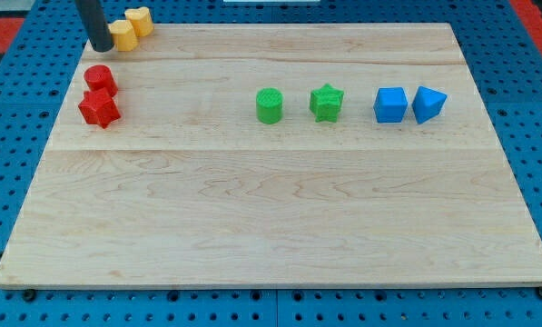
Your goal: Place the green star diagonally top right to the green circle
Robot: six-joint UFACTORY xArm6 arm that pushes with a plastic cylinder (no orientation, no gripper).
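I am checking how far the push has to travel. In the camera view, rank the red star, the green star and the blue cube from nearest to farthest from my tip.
Measured from my tip at the view's top left:
1. Red star, just below it.
2. Green star, mid-board, right of the green circle.
3. Blue cube, farther right.

tip (101, 47) top left, touching yellow block (122, 35) | green star (326, 103) right of green circle (270, 105)

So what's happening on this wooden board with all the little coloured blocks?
My tip sits at the view's top left, beside the two yellow blocks, touching nothing green. On the wooden board, the green star lies level with the green circle, on its right. It still needs pushing up. Two red blocks and two blue blocks sit aside.
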